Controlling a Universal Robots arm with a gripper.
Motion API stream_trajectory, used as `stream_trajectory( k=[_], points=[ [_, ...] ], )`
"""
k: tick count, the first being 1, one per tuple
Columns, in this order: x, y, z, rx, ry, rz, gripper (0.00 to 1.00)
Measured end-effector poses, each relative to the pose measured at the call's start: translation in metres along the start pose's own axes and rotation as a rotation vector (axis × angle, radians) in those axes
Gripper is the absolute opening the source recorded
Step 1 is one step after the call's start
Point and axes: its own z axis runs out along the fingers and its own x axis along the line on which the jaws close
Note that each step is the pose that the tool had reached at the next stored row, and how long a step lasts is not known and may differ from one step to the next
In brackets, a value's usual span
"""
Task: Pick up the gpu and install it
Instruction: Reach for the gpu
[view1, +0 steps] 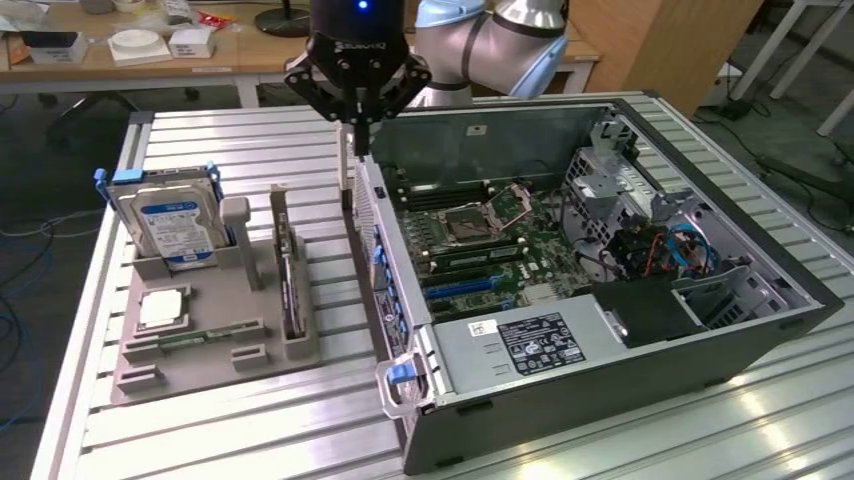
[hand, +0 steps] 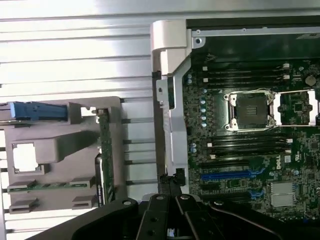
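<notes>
While the pincer hung above the rear wall of the open computer case, its fingers were drawn together to a point and gripped nothing. The gpu stood on edge in a slot of the grey holder tray. The tray sat on the slatted metal bench, to the exterior view's left of the case. The card was well apart from the pincer.

From the wrist camera the gpu showed as a narrow green strip (it was seen edge-on). It ran along the side of the tray nearest the case, and bare bench lay between tray and case wall. The black linkages of the pincer met close beside that wall.

Other parts sat in the same tray:
- A hard drive with a blue-white label stood upright at the far end, its blue rail showing from above.
- A square processor chip lay flat in its pocket.
- A thin memory stick lay just beside the chip.

Inside the case, which lay on its side, the motherboard was exposed. Its processor socket was unfilled, and blue expansion slots ran below the socket.
</notes>
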Motion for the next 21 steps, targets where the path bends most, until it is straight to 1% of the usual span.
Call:
stream_trajectory(
  k=[2, 3, 5, 6, 12, 21],
  points=[
    [0.006, -0.0005, 0.0001, 0.0001, 0.0000, 0.000, 0.10],
    [0.011, -0.0010, 0.0002, 0.0001, 0.0000, 0.000, 0.10],
    [0.016, -0.0015, 0.0003, 0.0000, 0.0001, 0.000, 0.10],
    [0.022, -0.0021, 0.0004, 0.0001, 0.0002, 0.000, 0.10],
    [0.040, -0.0040, 0.0008, 0.0001, 0.0002, 0.000, 0.10],
    [0.065, -0.0064, 0.0014, 0.0001, 0.0008, 0.000, 0.10]
  ],
)
